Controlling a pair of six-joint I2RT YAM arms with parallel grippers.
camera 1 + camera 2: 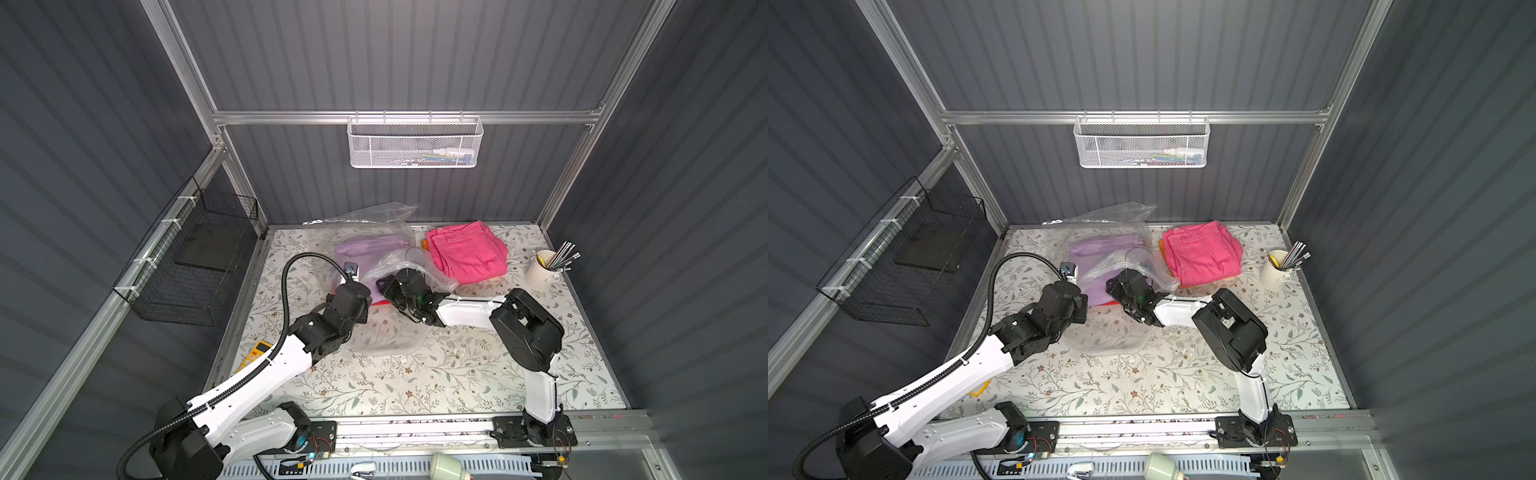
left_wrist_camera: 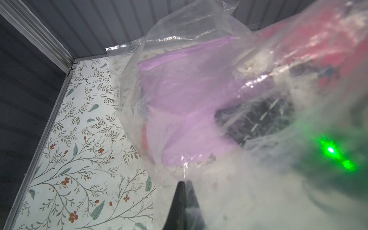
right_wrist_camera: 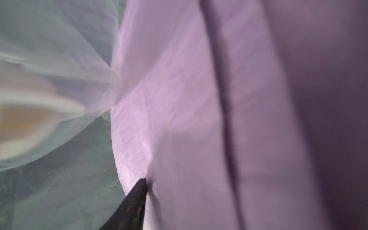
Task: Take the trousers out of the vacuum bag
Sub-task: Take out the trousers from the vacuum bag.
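Peering through the crinkled, see-through vacuum bag [image 1: 374,220] at mid-desk, I see lilac trousers [image 1: 365,249] folded inside, with a sliver of red trousers [image 1: 380,304] beneath. Hot pink trousers [image 1: 465,253] lie outside, just beside it. My left claw [image 2: 184,185] is clenched on the bag's film. My right claw [image 1: 382,286] is inside against the lilac; I cannot tell its grip. The bag's far end rears up at the back wall, and open desk [image 1: 415,382] lies in front.

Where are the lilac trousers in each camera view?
A top view: lilac trousers mid-table, beside the pink pile.
A top view: trousers in the same spot.
Left wrist: trousers at centre, behind plastic.
Right wrist: trousers fill most of the picture.
Shared landmark: the clear bag around them.
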